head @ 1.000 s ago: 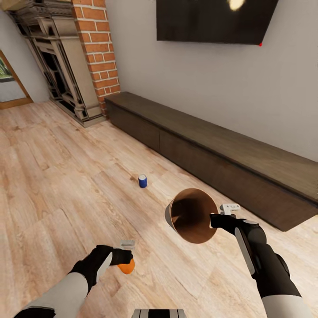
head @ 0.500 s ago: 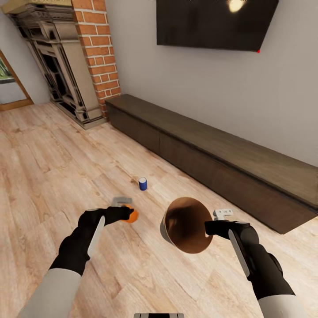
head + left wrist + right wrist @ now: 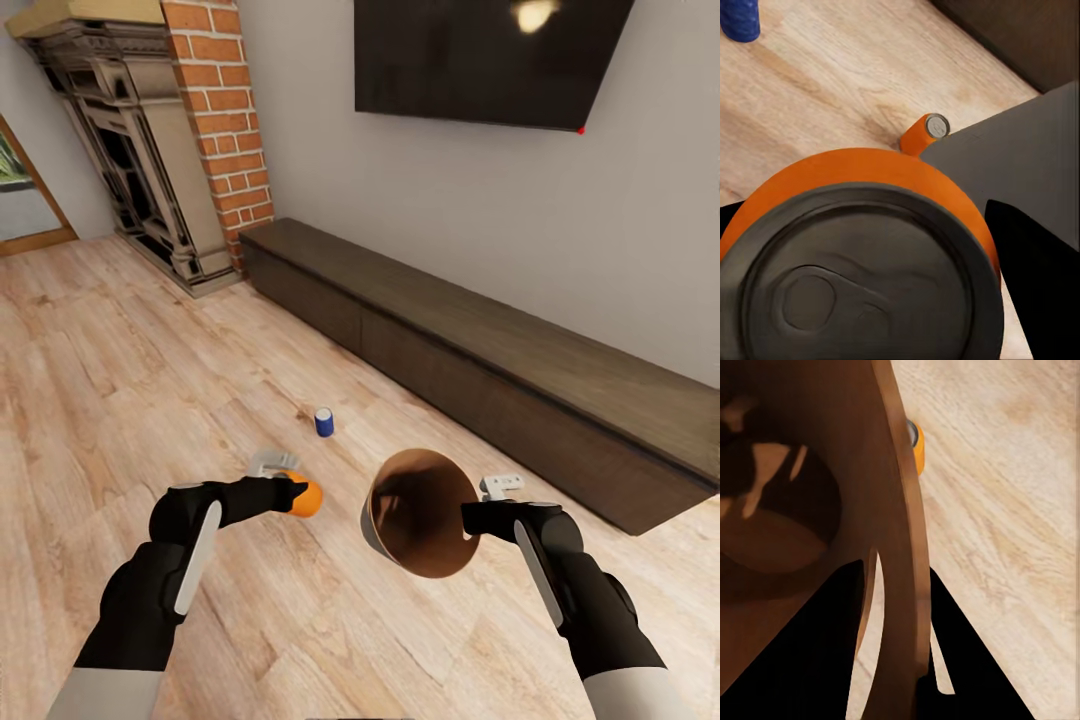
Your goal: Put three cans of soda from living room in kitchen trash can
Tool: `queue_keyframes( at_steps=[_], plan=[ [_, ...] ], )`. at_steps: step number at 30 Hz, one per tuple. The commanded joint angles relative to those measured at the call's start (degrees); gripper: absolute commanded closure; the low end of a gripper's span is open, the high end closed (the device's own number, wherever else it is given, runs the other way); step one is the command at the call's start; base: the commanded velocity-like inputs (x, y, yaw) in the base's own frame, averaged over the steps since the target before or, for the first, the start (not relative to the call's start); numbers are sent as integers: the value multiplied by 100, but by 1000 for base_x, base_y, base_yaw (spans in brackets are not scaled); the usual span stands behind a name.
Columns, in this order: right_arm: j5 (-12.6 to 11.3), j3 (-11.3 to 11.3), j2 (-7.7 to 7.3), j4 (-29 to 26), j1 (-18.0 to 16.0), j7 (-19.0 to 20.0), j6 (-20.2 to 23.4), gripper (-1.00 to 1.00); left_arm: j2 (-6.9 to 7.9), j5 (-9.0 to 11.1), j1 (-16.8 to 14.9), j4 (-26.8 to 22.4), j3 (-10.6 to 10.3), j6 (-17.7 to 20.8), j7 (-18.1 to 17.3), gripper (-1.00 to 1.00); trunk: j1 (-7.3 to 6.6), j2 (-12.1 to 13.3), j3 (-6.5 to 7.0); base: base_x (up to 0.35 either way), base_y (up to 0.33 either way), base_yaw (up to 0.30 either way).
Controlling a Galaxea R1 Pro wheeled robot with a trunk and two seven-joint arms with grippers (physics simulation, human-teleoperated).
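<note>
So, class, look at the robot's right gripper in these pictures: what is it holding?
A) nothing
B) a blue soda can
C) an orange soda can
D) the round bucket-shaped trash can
D: the right gripper grips the rim of the trash can, whose coppery inside faces the head camera, while the orange can sits in the left gripper.

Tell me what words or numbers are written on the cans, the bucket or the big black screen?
None can be read.
Blue can: too small to tell whether it bears any print.
Orange can in the left end effector: plain orange side, and its dark grey top bears no letters.
Second orange can: no print to be seen.
Trash can held by the right end effector: no label.
Wall screen: black, with a glare spot.
</note>
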Motion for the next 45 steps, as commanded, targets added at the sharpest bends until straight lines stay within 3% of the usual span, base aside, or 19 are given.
queue_keyframes(
  at_steps=[1, 24, 30, 33, 35, 40, 43, 45],
  plan=[
    [-139, 2, 1, -1, -1, 34, 11, 100, 0, -17, 1, -12, 2, 9, -47, 100, -23, 41, 19, 0, 0, 0],
    [-139, 3, -4, -4, -1, 34, 12, 100, 0, -18, 35, -90, 1, 12, -569, 100, -67, 122, 55, 0, 0, 0],
    [-139, 8, -1, 18, -1, 34, 12, 100, 8, -23, 184, -334, 16, 15, -1349, 100, -67, 122, 55, 0, 0, 0],
    [-133, 47, 0, 167, -1, 30, 12, 100, 9, -19, 482, -562, 26, 14, -1944, 100, -67, 122, 55, 0, 0, 0],
    [-131, 194, 1, 302, -1, 24, 12, 100, 11, -24, 821, -638, 48, 0, -2492, 100, -67, 122, 55, 0, 0, 0],
    [-133, 348, 4, 404, -2, -159, 12, 100, 74, -20, 1023, -677, 73, -9, -2967, 100, -67, 122, 55, 0, 0, 0],
    [-141, 395, 7, 461, -2, -450, 12, 100, 197, -18, 1072, -685, 333, -12, -3376, 100, -67, 122, 55, 0, 0, 0],
    [-145, 506, 11, 504, -1, -595, 12, 100, 257, -18, 1096, -688, 712, -17, -3730, 100, -67, 122, 55, 0, 0, 0]
  ],
)
